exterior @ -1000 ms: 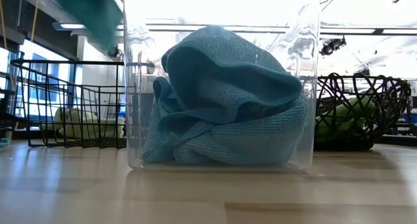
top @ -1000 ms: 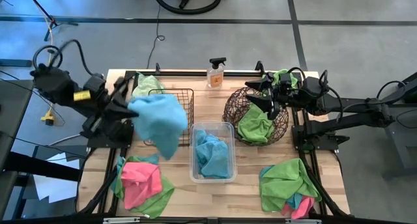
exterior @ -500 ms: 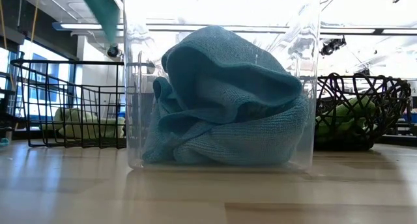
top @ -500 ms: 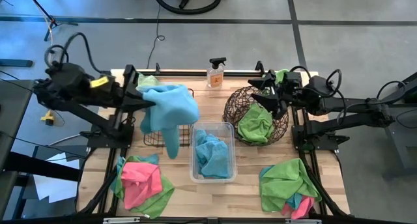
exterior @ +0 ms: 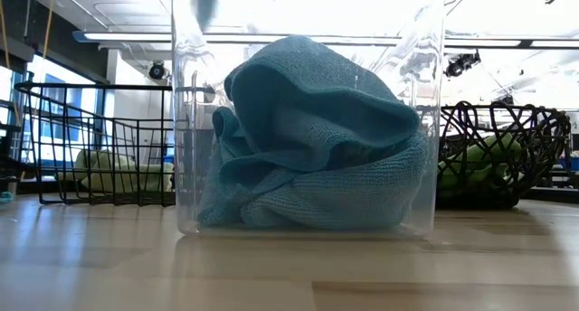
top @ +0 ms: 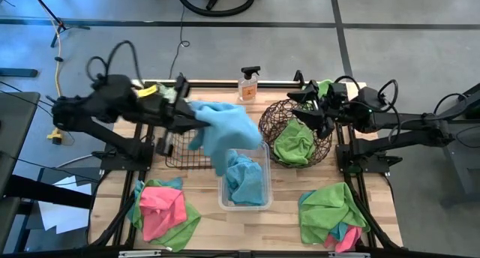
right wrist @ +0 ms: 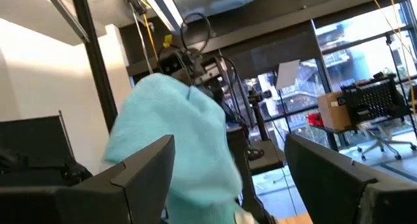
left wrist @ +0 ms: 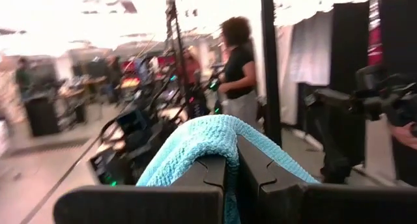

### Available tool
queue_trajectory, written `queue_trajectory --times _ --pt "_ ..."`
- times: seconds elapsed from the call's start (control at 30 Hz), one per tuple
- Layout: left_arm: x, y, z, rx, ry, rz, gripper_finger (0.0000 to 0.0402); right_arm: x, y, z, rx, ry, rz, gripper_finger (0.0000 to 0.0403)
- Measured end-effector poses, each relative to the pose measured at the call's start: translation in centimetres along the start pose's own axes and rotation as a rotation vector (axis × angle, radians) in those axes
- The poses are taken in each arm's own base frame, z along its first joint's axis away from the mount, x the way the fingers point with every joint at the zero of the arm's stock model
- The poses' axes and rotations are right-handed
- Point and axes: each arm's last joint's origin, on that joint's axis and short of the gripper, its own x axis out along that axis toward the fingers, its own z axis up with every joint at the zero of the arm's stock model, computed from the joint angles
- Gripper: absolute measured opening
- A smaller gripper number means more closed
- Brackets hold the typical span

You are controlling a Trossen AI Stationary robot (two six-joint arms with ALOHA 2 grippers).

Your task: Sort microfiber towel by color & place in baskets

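My left gripper (top: 191,114) hangs over the black wire basket (top: 186,142), shut on a teal-blue towel (top: 226,129) that droops across the basket toward the clear tub (top: 244,175). The tub holds more teal towels (exterior: 317,139). My right gripper (top: 311,114) is open above the far rim of the round woven basket (top: 296,134), where a green towel (top: 294,144) lies. Its wrist view shows the fingers part open (right wrist: 228,178), with the left gripper's towel seen through the gap. A pink and green pile (top: 163,209) and a mostly green pile (top: 330,213) lie on the near table. My left gripper pinches the teal towel between its two fingers at a bunched fold (left wrist: 225,155) that bulges up over the fingertips (left wrist: 208,175). The fingers reach about level from the table's left. The towel is lifted clear and hangs slack below and beyond them.
A clear spray bottle (top: 248,85) stands at the far edge between the baskets. Another green towel (top: 169,93) lies by the wire basket's far left corner. Black frame rails run along both table sides. People stand in the room beyond (left wrist: 238,74).
My left gripper has swung toward the table's right, from beside the wire basket's left side to over the basket. The teal towel has travelled with it, lifted clear, and its hanging end now trails over the tub's far left corner.
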Motion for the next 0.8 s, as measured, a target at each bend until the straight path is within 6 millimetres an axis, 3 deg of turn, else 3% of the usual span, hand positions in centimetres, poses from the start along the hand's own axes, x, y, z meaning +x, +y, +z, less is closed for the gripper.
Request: queue_trajectory --times 0.2,0.47,0.67,0.8 --pt "4.0 0.8 -2.5 -0.044 0.002 -0.126 0.0 -0.9 0.4 1.0 -0.011 -0.037 0.012 0.0287" --pt "7.5 0.3 -5.9 -0.124 0.098 -0.248 0.0 -2.1 0.9 2.3 -0.015 -0.084 0.027 0.0287" --pt "9.5 -0.6 -8.9 -0.166 0.159 -0.273 0.0 -2.4 1.0 2.4 -0.014 -0.077 0.025 0.0287" --pt "9.7 -1.1 -12.3 -0.251 0.107 -0.266 0.0 -2.5 0.9 2.2 -0.012 -0.051 0.017 0.0287"
